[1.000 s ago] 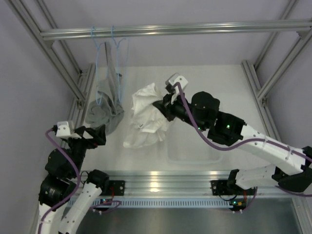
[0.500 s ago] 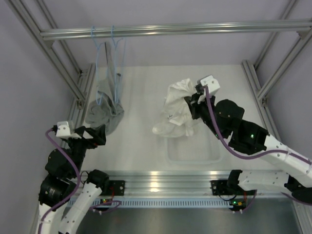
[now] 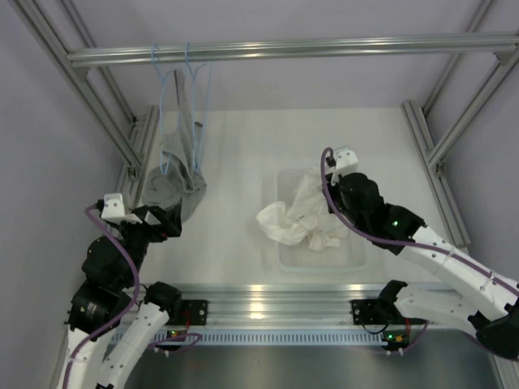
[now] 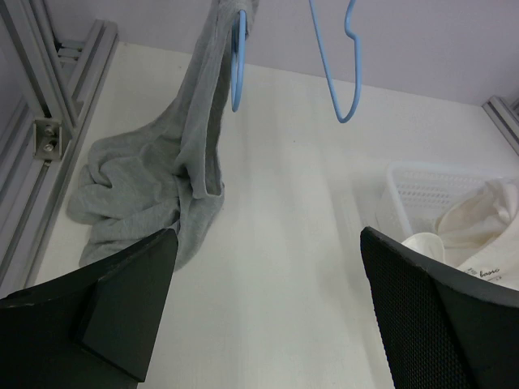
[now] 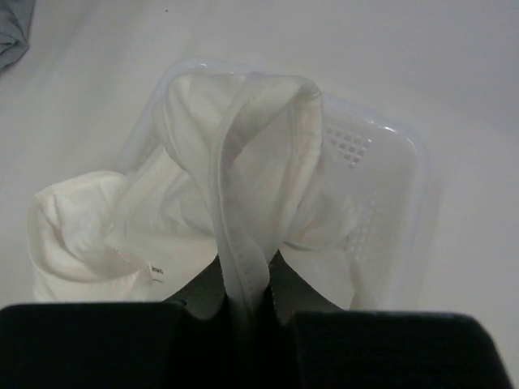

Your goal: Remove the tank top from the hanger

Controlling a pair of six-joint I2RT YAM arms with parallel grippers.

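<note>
Over the last second the right gripper (image 5: 243,296) has swung the white thin-fabric tank top (image 3: 302,217) from the middle of the table across to the right and lowered it onto the clear perforated plastic basket (image 3: 353,259). The garment now lies bunched, part inside the basket and part spilling over its left rim onto the white table (image 3: 235,235). The right jaws are pressed together on a raised fold of the fabric, so it is not yet let go. Far left, the thin light-blue wire hanger (image 4: 342,119) hangs bare from the aluminium rail (image 3: 284,50), just right of its twin hanger (image 4: 236,65) that carries the grey garment (image 4: 162,186). So the tank top is well apart from its hanger, and the removal looks done apart from the release. The left gripper (image 4: 268,275) sits near left, fingers spread wide, holding nothing.
</note>
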